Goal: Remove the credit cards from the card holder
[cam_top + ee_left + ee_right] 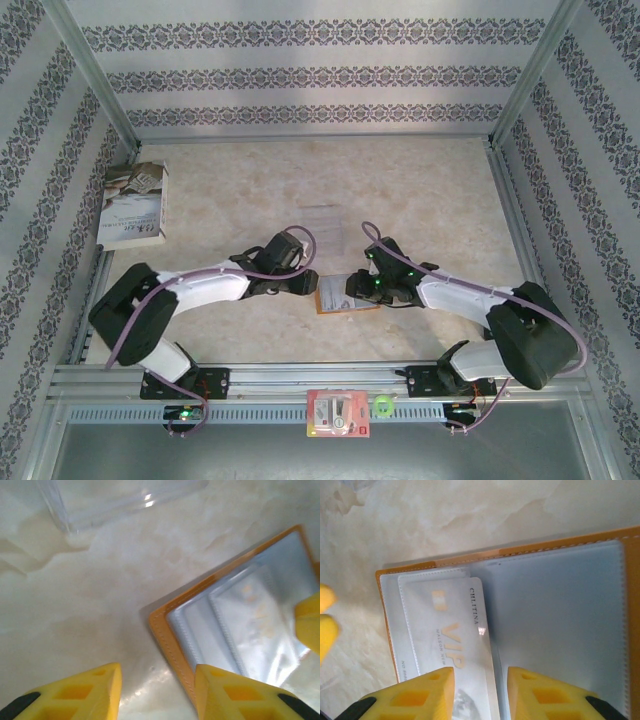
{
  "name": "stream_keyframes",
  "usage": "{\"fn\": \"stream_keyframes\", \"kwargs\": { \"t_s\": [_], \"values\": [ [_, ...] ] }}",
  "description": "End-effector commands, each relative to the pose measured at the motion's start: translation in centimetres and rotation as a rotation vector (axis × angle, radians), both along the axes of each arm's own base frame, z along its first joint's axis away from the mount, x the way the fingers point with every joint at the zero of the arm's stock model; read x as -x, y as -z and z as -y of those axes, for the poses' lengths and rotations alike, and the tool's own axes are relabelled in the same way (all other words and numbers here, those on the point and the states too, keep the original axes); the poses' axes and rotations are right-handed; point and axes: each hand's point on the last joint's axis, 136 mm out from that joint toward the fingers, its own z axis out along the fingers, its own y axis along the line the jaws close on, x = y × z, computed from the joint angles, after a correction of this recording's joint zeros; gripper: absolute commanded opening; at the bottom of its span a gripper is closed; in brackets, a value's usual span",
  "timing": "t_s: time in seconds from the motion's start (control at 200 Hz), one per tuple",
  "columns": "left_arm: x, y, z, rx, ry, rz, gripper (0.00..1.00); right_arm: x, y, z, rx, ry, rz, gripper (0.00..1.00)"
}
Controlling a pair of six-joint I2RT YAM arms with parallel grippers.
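The orange-tan card holder (336, 297) lies open on the table between my two grippers, its pale blue-grey pockets facing up (555, 610). A whitish credit card (451, 630) with gold "VIP" lettering sticks partly out of the left pocket. My right gripper (480, 695) hovers over it, open, and the card's right edge lies under the gap. My left gripper (157, 692) stands open at the holder's orange corner (165, 630), its right finger (235, 695) over the stitched border, nothing between the fingers. A yellow fingertip (310, 622) of the right gripper shows over the pockets.
A clear plastic tray (115, 500) lies just beyond the holder, faint in the top view (322, 218). A book (135, 205) rests at the far left. A red-and-white packet (338, 413) and a green ring (383, 405) sit on the front rail.
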Motion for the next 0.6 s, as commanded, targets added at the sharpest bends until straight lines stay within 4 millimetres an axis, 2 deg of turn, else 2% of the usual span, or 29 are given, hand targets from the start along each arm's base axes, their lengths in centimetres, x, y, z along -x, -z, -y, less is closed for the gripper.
{"fn": "stream_keyframes", "kwargs": {
  "t_s": [0.0,0.125,0.27,0.42,0.595],
  "values": [
    [-0.3,-2.3,-0.4,-0.020,0.021,0.052,0.40,-0.6,-1.3,0.7,0.045,-0.001,0.052,0.34],
    [0.4,-3.2,2.5,0.019,0.099,0.046,0.38,-0.7,-1.4,1.1,0.072,-0.007,0.064,0.32],
    [1.5,-1.7,5.5,-0.079,0.210,0.057,0.51,-0.7,-1.1,1.5,0.103,-0.013,0.059,0.32],
    [1.7,0.6,5.5,-0.149,0.226,0.045,0.57,-0.8,-1.1,1.6,0.099,-0.016,0.065,0.27],
    [1.9,2.1,5.3,-0.178,0.223,0.016,0.53,-0.8,-1.1,1.1,0.063,-0.038,0.063,0.27]
  ]
}}
